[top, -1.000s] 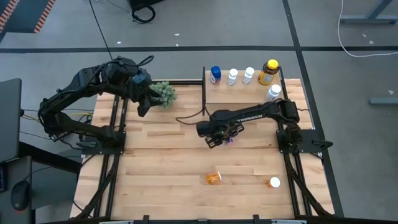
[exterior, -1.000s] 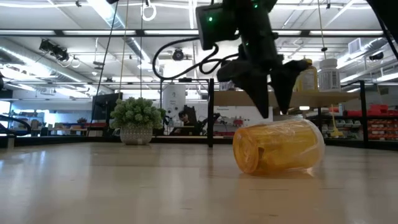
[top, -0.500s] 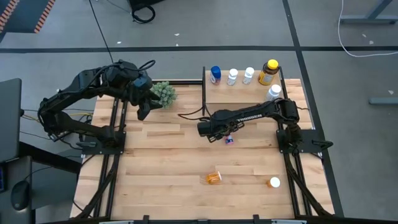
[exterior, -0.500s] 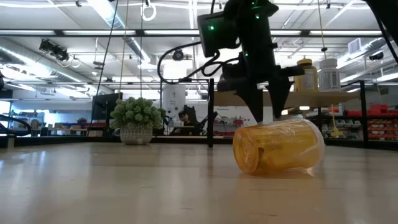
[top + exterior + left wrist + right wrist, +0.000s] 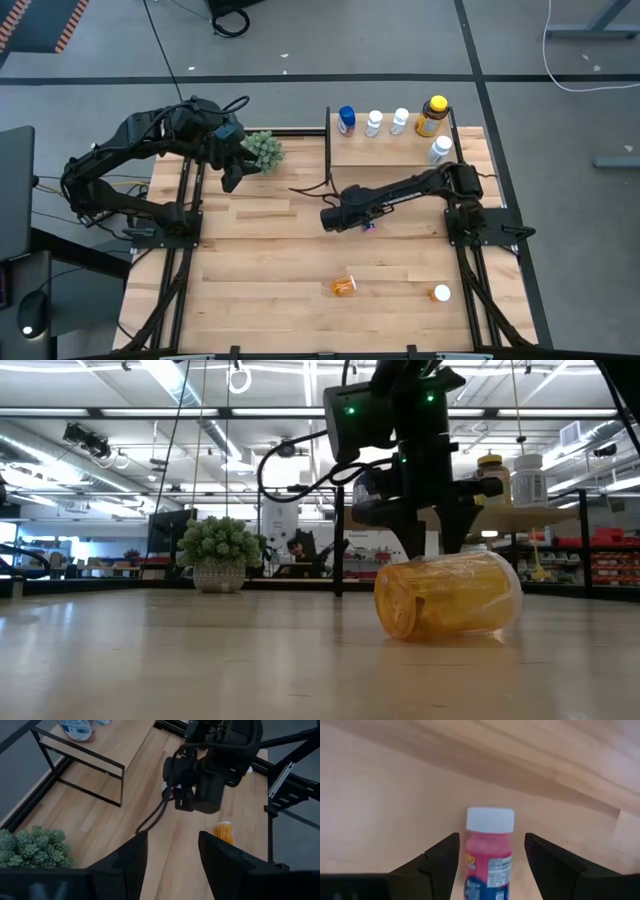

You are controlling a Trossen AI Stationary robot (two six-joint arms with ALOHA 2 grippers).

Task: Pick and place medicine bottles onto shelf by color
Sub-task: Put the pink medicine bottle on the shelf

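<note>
A purple-labelled, white-capped bottle (image 5: 489, 845) lies on its side on the table (image 5: 270, 250), also seen as bottle (image 5: 369, 227). My right gripper (image 5: 490, 867) is open and low over it, one finger on each side of the bottle, with gaps showing. In the high view the right gripper (image 5: 360, 221) is near the table's middle. On the shelf (image 5: 385, 150) stand a blue bottle (image 5: 346, 120), three white ones and an amber bottle (image 5: 432, 116). An orange bottle (image 5: 343, 286) lies on its side near the near edge. My left gripper (image 5: 172, 862) waits open beside the plant.
A green spiky plant (image 5: 263, 150) stands at the far left, close to my left gripper (image 5: 230, 172). A white-capped bottle (image 5: 441, 293) stands near the table's near right corner. The shelf's black upright divider (image 5: 327, 145) and a loose cable (image 5: 305, 187) are just beyond my right gripper.
My right gripper has come down toward the table onto the purple-labelled bottle, its arm dropping lower and its fingers now standing on either side of the bottle. The bottle has stayed where it was.
</note>
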